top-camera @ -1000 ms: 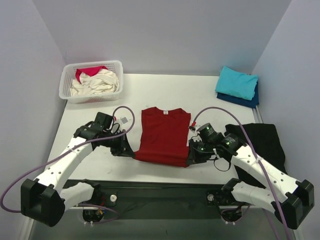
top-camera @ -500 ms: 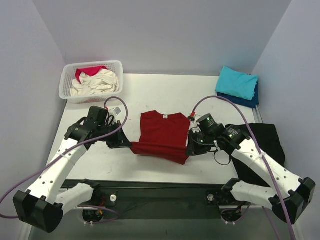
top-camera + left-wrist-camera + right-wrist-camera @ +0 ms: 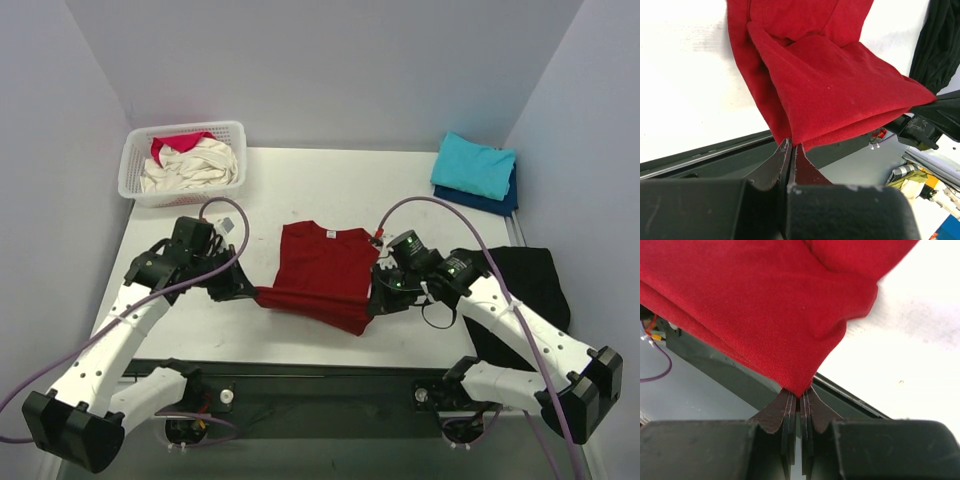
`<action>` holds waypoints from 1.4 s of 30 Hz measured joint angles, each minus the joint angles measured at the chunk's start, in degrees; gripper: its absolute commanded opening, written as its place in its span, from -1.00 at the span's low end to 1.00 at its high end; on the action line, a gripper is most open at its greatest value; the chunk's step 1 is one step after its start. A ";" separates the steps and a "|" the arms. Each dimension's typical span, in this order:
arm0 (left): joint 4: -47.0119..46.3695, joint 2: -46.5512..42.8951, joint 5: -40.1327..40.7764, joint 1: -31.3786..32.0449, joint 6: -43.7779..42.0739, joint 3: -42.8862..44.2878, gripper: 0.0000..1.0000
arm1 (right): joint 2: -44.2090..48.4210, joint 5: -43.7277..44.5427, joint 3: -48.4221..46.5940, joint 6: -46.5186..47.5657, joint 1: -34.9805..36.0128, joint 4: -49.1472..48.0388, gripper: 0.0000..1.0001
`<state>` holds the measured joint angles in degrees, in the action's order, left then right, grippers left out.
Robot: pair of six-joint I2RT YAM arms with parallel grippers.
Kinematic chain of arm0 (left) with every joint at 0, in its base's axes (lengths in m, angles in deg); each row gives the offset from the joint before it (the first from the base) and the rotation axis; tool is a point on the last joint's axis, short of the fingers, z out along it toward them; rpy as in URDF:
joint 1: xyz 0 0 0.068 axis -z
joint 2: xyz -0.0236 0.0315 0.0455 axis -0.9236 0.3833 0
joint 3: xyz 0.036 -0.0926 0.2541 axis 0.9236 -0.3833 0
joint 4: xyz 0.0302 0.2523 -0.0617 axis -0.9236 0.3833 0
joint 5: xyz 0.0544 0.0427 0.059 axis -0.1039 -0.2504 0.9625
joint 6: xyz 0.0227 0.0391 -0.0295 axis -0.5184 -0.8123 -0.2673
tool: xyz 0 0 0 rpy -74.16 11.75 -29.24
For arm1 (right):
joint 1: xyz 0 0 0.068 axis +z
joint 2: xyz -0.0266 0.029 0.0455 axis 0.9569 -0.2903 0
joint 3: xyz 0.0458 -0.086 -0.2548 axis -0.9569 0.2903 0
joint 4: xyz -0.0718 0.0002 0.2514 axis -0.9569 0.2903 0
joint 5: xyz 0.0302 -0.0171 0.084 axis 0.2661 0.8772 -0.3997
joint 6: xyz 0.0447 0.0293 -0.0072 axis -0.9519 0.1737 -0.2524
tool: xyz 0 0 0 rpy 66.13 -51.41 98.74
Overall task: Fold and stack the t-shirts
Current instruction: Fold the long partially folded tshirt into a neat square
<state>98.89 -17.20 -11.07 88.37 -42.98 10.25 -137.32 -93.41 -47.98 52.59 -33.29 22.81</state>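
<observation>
The dark red t-shirt (image 3: 325,265) lies in the middle of the table, its near hem lifted off the surface. My left gripper (image 3: 252,293) is shut on the hem's left corner (image 3: 790,137). My right gripper (image 3: 372,305) is shut on the right corner (image 3: 800,390). The hem hangs between them above the shirt's lower part. A turquoise t-shirt (image 3: 473,164) lies folded on a navy blue one (image 3: 500,203) at the far right. A cream t-shirt (image 3: 190,165) and a pink-red one (image 3: 172,144) sit crumpled in the basket.
The white lattice basket (image 3: 133,170) stands at the far left corner. A black cloth (image 3: 525,285) hangs over the table's right edge, also seen in the left wrist view (image 3: 940,45). The dark front rail (image 3: 320,375) runs along the near edge.
Both grippers have risen and moved away from the near edge, carrying the shirt's hem up and over its lower part. The shirt's visible length has shortened.
</observation>
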 measured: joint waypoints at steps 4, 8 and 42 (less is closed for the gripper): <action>0.00 2.47 0.44 0.02 0.42 -0.02 -1.00 | -0.72 -0.42 0.83 0.02 0.00 -0.04 -1.00; -0.57 6.19 1.44 0.02 0.70 -0.02 -1.00 | -3.43 0.48 0.59 0.22 -0.04 -0.24 -1.00; -15.91 54.38 5.95 -1.79 -5.18 36.06 -1.00 | -39.26 7.98 -28.17 5.66 -15.52 -7.72 -1.00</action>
<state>82.98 37.18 -5.12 86.57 -48.16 46.32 -176.58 -85.44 -76.15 58.25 -48.81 15.10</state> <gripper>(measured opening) 0.027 0.045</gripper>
